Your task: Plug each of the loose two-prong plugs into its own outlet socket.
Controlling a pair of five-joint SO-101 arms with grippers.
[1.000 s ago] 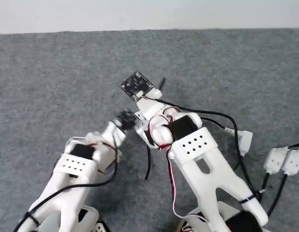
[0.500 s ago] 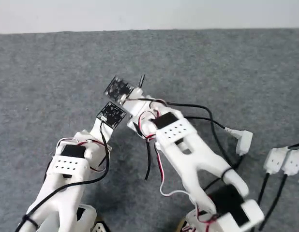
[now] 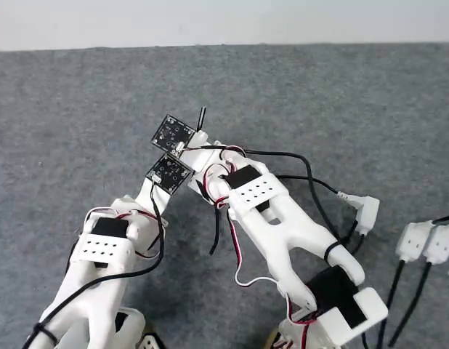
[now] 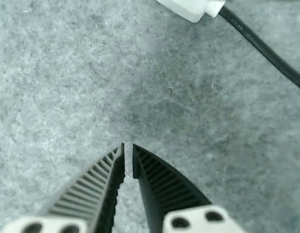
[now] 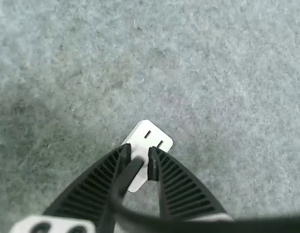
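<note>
Where clamped by the right gripper [image 5: 136, 156], looks white, two-slotted: one outlet socket [image 5: 151, 137]. Find left gripper [image 4: 128, 148] closed, empty; count three connectors [image 3: 413, 241] by worktop's [image 3: 79, 94] right edge.

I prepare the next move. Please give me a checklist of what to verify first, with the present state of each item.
1. Right claw grips the socket: ok.
2. Socket slots are uncovered and face away from the claw: ok.
3. Left claw holds a plug: not ok; it is shut and empty.
4. White connector beyond the left claw is a plug: cannot tell; no prongs visible.
5. Carpet under the left claw is bare: ok.
</note>
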